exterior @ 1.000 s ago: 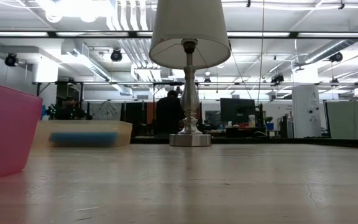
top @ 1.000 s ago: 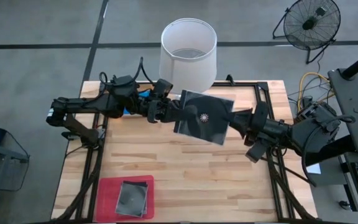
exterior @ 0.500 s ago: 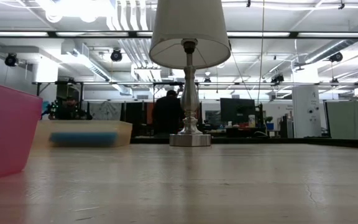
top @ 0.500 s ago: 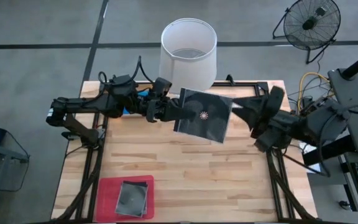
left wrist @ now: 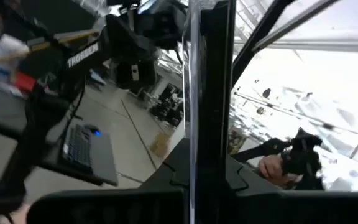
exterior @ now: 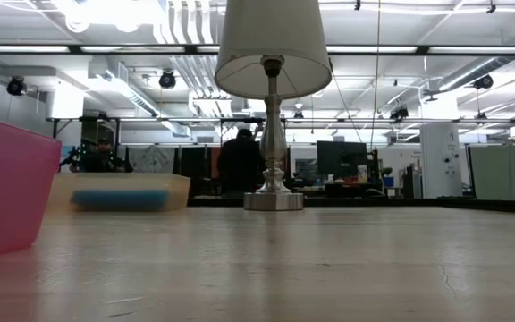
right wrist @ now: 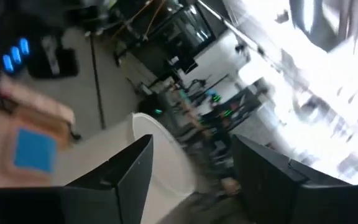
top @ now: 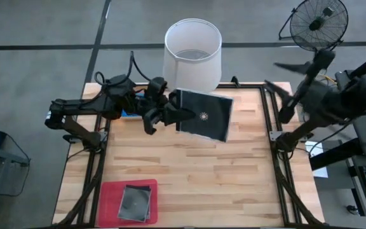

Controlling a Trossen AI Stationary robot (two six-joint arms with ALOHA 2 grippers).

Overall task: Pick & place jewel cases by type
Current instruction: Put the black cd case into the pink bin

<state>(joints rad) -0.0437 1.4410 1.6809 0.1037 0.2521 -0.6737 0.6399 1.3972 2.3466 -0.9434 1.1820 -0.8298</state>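
Dark grey-transparent plastic marks the jewel case (top: 203, 115) seen from above: it is clamped by one edge in the left end effector (top: 172, 114) and held above the far part of the wooden table (top: 189, 165), just in front of the white lamp shade (top: 192, 51). A pale centre hub with no disc on it is shown through the case. The right end effector (top: 283, 70) is raised off the table's right edge, well apart from the case, with its fingers spread wide and nothing between them. A second grey case (top: 134, 202) is seen lying in the magenta-pink tray (top: 110, 194) at the near left corner.

At table height, the pink tray (exterior: 7, 183) is seen at the left, an orange tray (exterior: 119, 191) holding something blue is seen behind it, and the lamp (exterior: 273, 98) stands farther back.

Through the left wrist camera, the held case (left wrist: 207, 93) is seen edge-on, gripped between the dark fingers.

Through the right wrist camera, two separated fingers (right wrist: 129, 171) are seen with nothing held, and a blue jewel case (right wrist: 35, 149) is shown far off in the orange tray (right wrist: 39, 115).
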